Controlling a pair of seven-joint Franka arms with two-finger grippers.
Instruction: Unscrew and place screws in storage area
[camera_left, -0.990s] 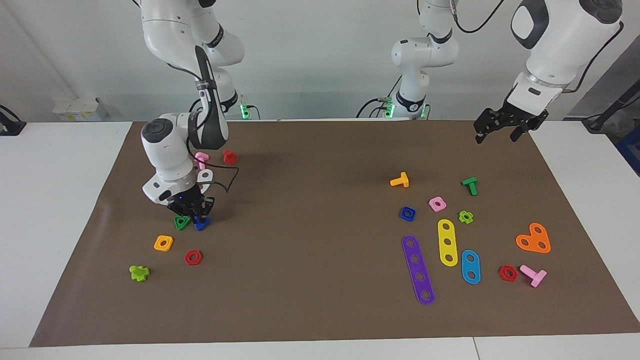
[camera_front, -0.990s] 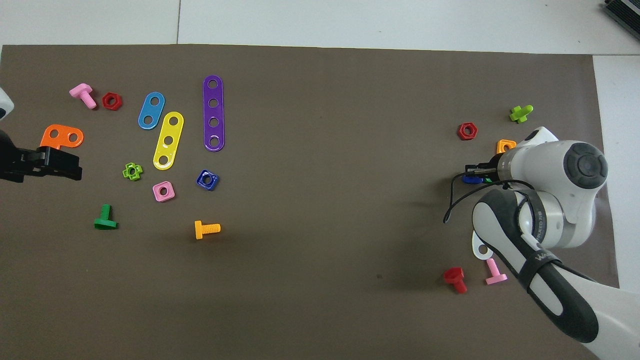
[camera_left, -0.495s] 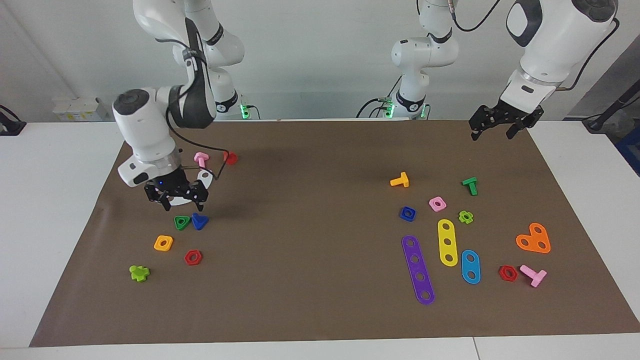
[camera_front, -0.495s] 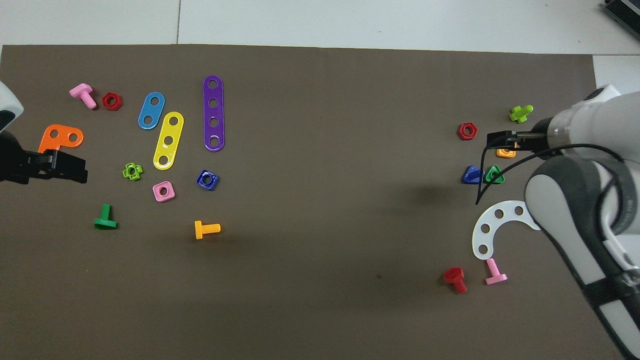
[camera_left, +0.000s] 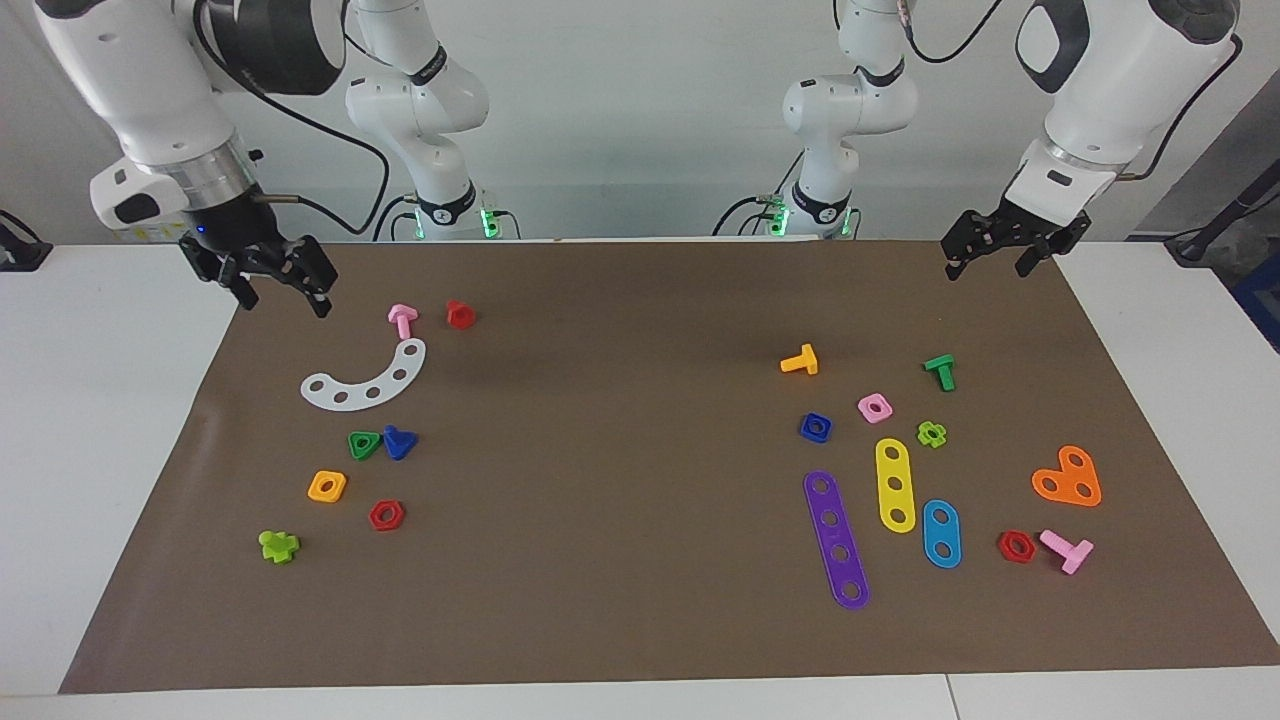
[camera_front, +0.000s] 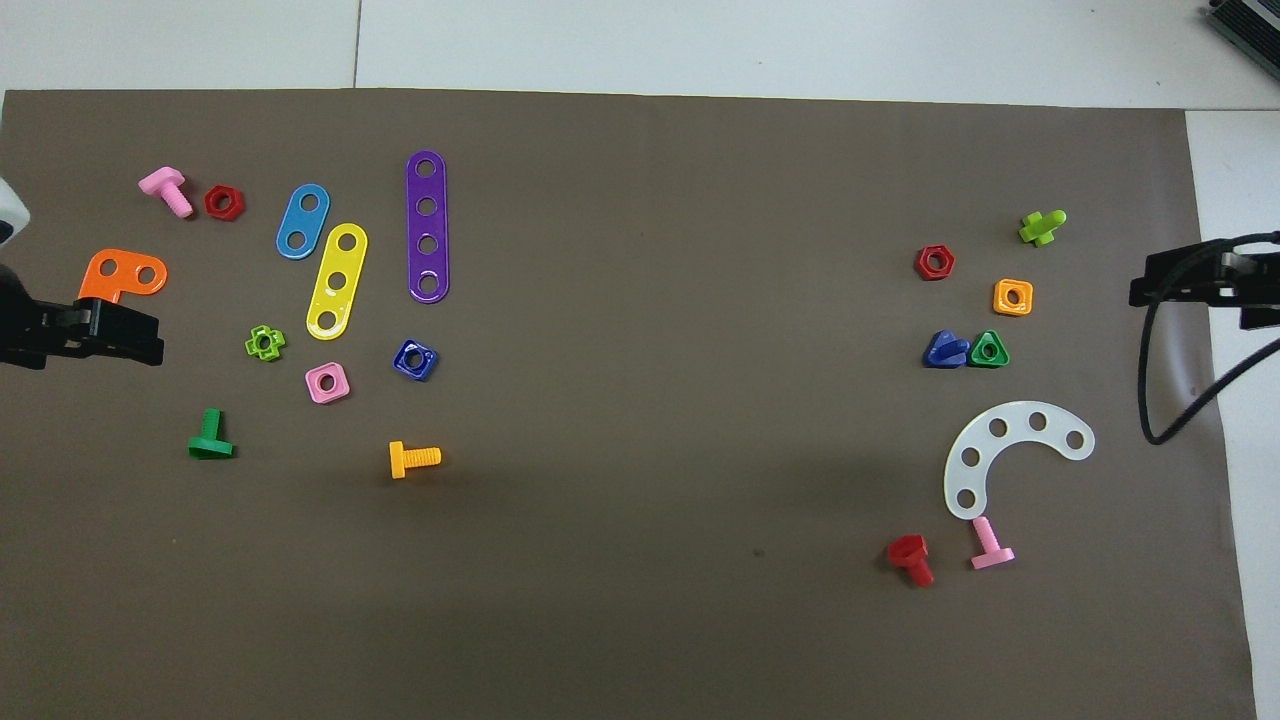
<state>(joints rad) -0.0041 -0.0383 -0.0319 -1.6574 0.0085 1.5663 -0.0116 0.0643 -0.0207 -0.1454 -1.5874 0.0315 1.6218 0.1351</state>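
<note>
The blue screw (camera_left: 399, 441) stands on its head on the brown paper sheet (camera_left: 640, 620), touching a green triangular nut (camera_left: 364, 445), toward the right arm's end of the table. It also shows in the overhead view (camera_front: 945, 349) beside the nut (camera_front: 989, 349). My right gripper (camera_left: 283, 298) is open and empty, raised over the paper's edge at the right arm's end, well apart from the screw; its tip shows in the overhead view (camera_front: 1150, 290). My left gripper (camera_left: 988, 266) is open and empty, waiting over the paper's corner at the left arm's end (camera_front: 140, 338).
A white curved strip (camera_left: 368, 380), pink bolt (camera_left: 402, 320), red bolt (camera_left: 459, 314), orange nut (camera_left: 327, 486), red nut (camera_left: 386, 515) and lime bolt (camera_left: 278, 545) surround the screw. Coloured strips, nuts and bolts, among them a blue square nut (camera_left: 816, 427), lie toward the left arm's end.
My right gripper let go of the blue screw beside the green nut, rose and swung away to the paper's edge, uncovering the white curved strip. The left gripper barely moved.
</note>
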